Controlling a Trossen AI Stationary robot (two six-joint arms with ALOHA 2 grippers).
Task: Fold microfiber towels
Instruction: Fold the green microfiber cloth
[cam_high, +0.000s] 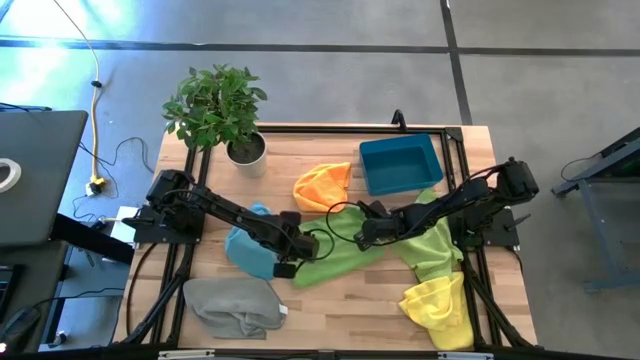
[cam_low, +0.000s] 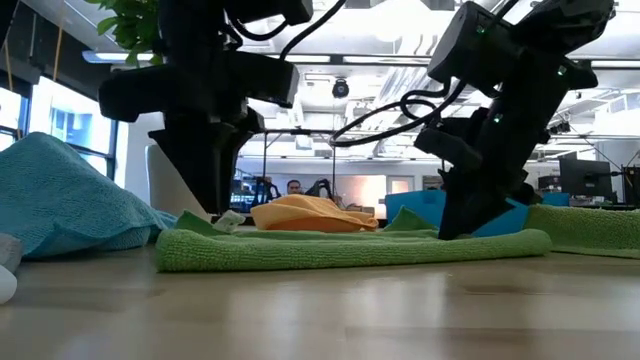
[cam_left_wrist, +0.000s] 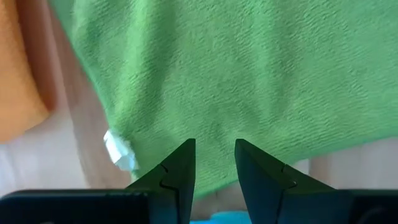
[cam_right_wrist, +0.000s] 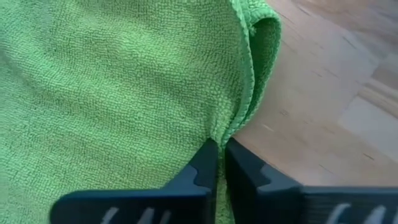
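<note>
6 microfiber towels lie on the wooden table (cam_high: 330, 300). The green towel (cam_high: 340, 255) lies flat at the table's centre, between the 2 grippers. The right gripper (cam_right_wrist: 221, 146) is at this towel's edge on the right arm's side; its fingers are pressed together, pinching the raised hem of the green towel, which puckers into a small fold at the fingertips. The left gripper (cam_left_wrist: 214, 149) is at the opposite edge of the same towel, beside a white label (cam_left_wrist: 119, 151); its fingers stand slightly apart with green cloth showing in the gap, and whether they grip the cloth cannot be told.

The light blue towel (cam_high: 250, 245) lies bunched under the left arm, close to the green towel. The orange towel (cam_high: 322, 186) lies crumpled just behind the green towel, beside the blue bin (cam_high: 402, 164). The lime green towel (cam_high: 432, 245) lies under the right arm, next to the green towel. The yellow towel (cam_high: 438, 305) lies near the table's front right corner. The grey towel (cam_high: 232, 305) lies near the front left corner, well apart from the yellow one.

1 potted plant (cam_high: 222, 115) stands at the table's back left.
</note>
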